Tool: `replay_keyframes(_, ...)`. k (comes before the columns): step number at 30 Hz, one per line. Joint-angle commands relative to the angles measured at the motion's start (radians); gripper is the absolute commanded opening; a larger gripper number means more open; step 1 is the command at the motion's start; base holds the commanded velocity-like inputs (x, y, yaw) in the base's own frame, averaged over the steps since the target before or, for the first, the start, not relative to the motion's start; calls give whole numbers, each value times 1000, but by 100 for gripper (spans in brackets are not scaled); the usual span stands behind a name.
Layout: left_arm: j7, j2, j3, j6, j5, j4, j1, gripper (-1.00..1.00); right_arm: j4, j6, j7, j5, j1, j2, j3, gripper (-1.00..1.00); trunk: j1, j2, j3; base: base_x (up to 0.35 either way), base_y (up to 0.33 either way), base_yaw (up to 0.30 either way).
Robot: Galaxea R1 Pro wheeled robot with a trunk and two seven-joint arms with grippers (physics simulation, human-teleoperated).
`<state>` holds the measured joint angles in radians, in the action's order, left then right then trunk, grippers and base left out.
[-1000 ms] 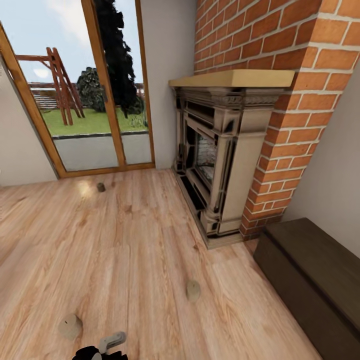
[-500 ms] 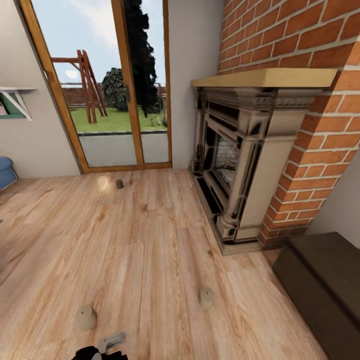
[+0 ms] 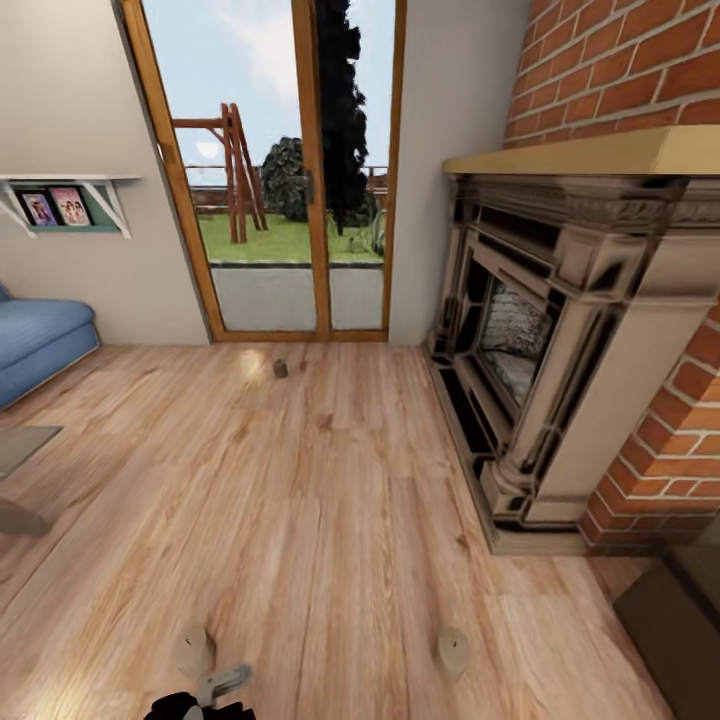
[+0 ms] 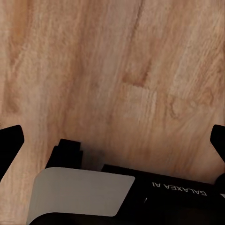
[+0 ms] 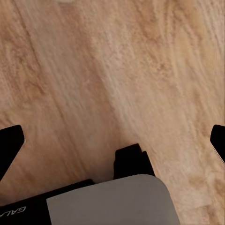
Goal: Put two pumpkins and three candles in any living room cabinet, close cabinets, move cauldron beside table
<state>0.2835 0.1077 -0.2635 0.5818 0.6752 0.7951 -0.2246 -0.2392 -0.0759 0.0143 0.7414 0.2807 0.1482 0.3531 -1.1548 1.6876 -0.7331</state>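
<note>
Wood floor: two candles; cabinet corner cut off.

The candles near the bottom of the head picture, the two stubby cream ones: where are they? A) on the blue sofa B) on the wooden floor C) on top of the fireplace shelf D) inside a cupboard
B. In the head view one candle and the other candle both stand on the bare wooden floor, well apart from each other, out in front of the fireplace.
</note>
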Motion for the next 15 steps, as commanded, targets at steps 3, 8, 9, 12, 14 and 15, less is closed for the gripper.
replay_keyframes(3,10,1,-6,1,10,1,-1,100,-2,-4,1,4,0,1,3,100,-1,0,-1,322,-72,292)
replay_keyframes(8,10,1,-6,1,10,2,-1,100,-2,-4,1,4,0,2,3,100,-1,0,-1,280,-204,291)
replay_keyframes(9,10,1,-6,1,10,2,-1,100,-2,-4,1,4,0,2,3,100,-1,0,-1,262,-236,291)
replay_keyframes(12,10,1,-6,1,10,2,-1,100,-2,-4,1,4,0,2,3,100,-1,0,-1,257,-241,267)
replay_keyframes(14,10,1,-6,1,10,2,-1,100,-2,-4,1,4,0,2,3,100,-1,0,-1,245,-226,124)
replay_keyframes(15,10,1,-6,1,10,1,-1,100,-2,-4,2,4,0,2,3,100,-1,0,-1,229,-186,78)
